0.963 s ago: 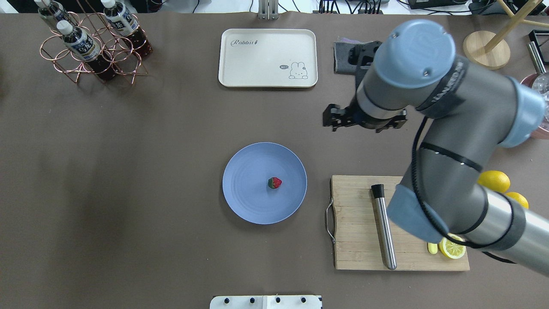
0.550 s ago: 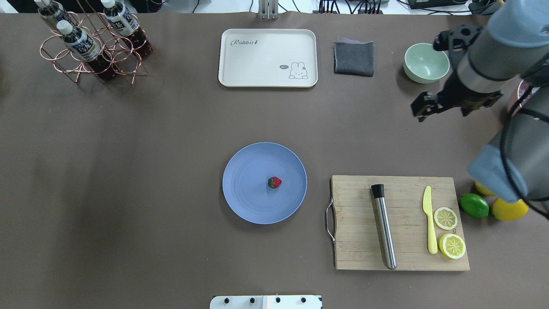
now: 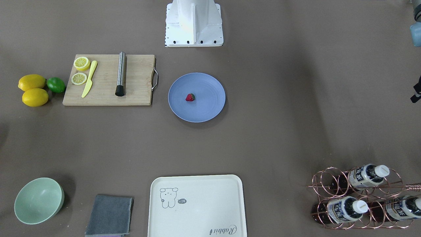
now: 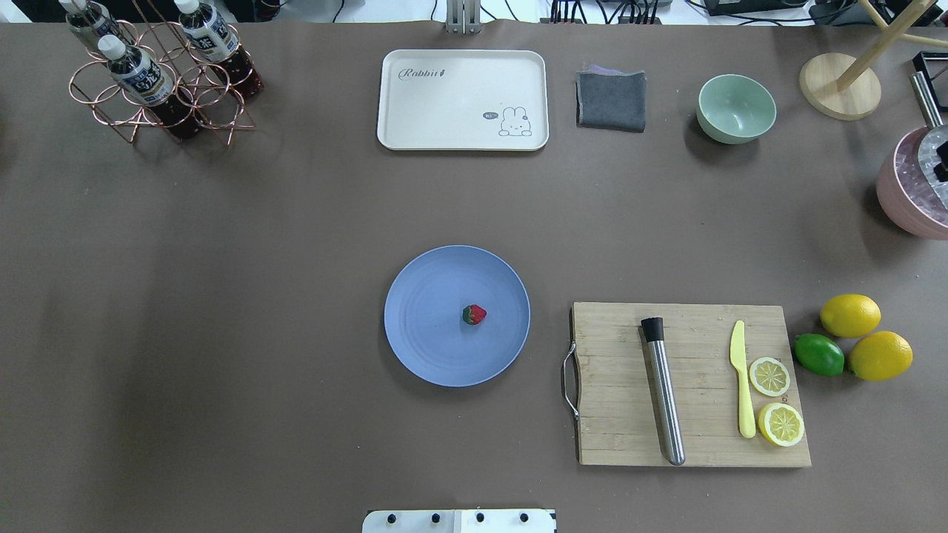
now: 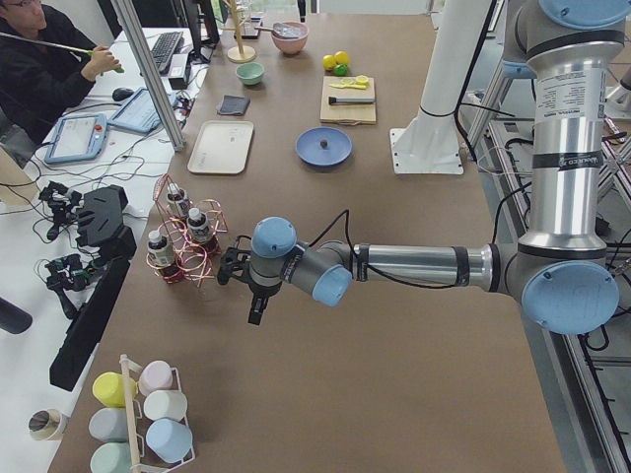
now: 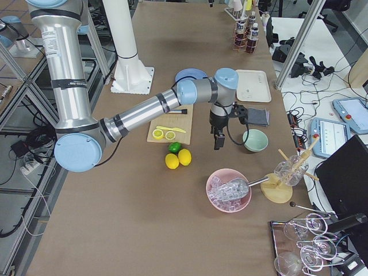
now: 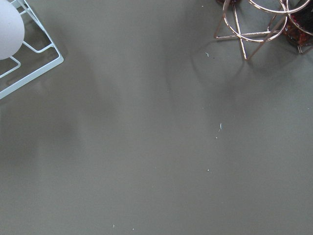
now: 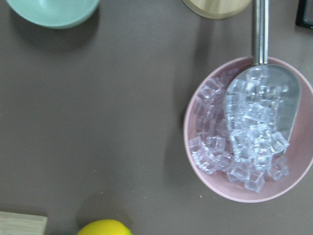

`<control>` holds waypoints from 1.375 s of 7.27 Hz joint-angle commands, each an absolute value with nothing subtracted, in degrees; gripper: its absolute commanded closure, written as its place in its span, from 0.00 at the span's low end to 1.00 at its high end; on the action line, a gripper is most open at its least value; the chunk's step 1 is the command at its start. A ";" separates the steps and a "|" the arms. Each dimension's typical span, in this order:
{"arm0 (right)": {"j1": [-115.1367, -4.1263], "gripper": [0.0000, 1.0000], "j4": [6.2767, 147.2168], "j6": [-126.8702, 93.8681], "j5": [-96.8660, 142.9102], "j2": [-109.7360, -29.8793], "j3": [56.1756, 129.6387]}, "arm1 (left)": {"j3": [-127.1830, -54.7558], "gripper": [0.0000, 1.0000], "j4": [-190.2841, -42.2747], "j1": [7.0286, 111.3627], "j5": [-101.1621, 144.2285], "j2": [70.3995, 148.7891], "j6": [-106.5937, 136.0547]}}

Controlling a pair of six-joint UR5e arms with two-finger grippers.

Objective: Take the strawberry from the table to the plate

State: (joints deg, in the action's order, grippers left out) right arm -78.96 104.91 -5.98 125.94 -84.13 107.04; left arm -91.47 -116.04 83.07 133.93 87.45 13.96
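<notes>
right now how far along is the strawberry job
Done: the strawberry lies on the blue plate, near its middle. In hand: nothing seems held; the right gripper hangs by the mint bowl and the left gripper by the bottle rack, both far from the plate; their jaws are open. Left: nothing visible; the job looks complete.

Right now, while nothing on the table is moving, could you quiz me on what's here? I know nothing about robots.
1. True or false: the strawberry lies on the plate.
2. How many whole lemons sit beside the lime?
3. Which lies on the cutting board: A) a fork, B) a yellow knife, C) a banana?
Key: 1 true; 2 two; 3 B.
</notes>
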 commanded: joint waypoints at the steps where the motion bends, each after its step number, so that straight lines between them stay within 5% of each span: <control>1: -84.88 0.00 88.68 -1.93 129.09 -90.24 94.98 | -91.84 0.02 -105.44 87.61 134.65 90.15 5.21; 3: -88.58 0.00 81.93 -1.84 130.69 -91.75 88.08 | -93.07 0.02 -100.56 88.60 133.95 91.32 4.92; 10: -92.11 0.00 82.35 -2.29 133.86 -92.11 90.44 | -92.64 0.02 -101.07 88.42 132.54 90.27 4.92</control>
